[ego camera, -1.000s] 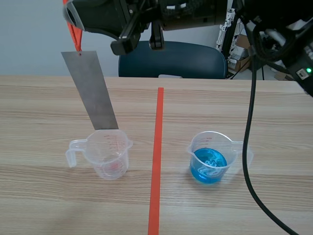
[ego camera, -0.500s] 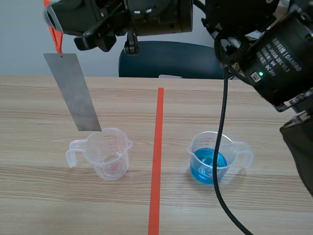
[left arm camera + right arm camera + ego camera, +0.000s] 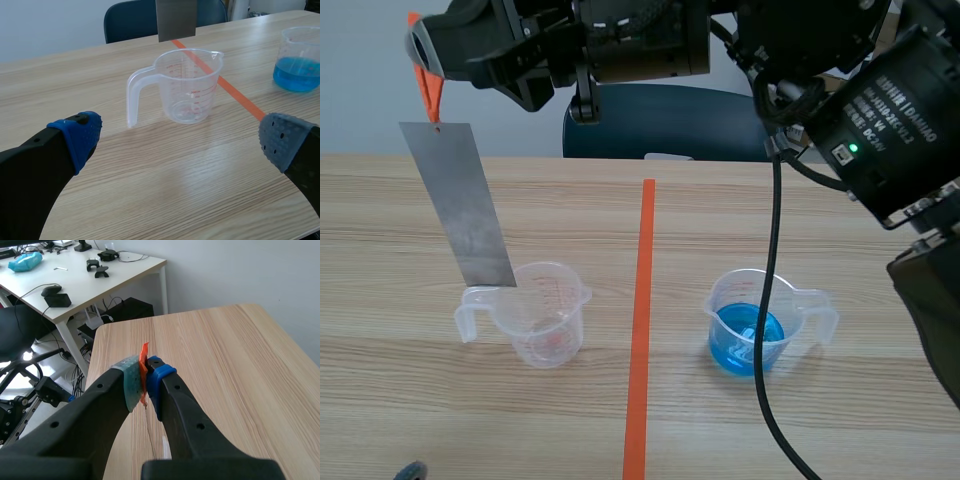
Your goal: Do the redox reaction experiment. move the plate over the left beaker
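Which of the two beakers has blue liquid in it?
The right beaker, across the orange-red tape line from the metal plate; the left beaker shows no blue.

Plate [image 3: 460, 205] is bare grey metal with a dull brushed finish and a few smudgy patches, no real shine. The orange tag [image 3: 427, 85] on its upper end looks like thin plastic or tape, can't tell which. Both beakers are clear smooth plastic. The left beaker [image 3: 542, 312] has red printed marks, and the right beaker [image 3: 760, 318] holds glossy blue liquid [image 3: 745, 340]. Tabletop [image 3: 410, 400] is pale wood grain, matt with a soft sheen. The tape line [image 3: 642, 300] is flat matt orange-red. Right end effector [image 3: 144, 377] is black hard plastic, slightly glossy, with soft dotted rubbery pads [image 3: 131, 382].
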Controlling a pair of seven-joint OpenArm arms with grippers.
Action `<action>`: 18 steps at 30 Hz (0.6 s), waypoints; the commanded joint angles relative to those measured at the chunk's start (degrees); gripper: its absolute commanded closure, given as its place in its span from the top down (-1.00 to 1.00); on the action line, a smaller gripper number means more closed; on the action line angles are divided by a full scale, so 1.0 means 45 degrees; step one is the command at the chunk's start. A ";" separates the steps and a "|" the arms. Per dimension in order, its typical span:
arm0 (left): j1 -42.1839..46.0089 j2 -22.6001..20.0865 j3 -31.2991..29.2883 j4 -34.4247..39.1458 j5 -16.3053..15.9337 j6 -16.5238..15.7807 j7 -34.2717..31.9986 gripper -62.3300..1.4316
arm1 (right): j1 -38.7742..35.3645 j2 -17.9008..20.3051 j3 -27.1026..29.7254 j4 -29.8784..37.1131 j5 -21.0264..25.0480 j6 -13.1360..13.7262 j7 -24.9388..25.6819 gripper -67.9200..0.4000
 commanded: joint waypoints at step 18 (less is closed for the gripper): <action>-0.0243 0.0083 0.0000 0.0160 -0.0019 0.0000 0.0539 1.00 | 0.0155 0.0486 0.0223 0.0209 0.0160 -0.0204 0.0262 -0.98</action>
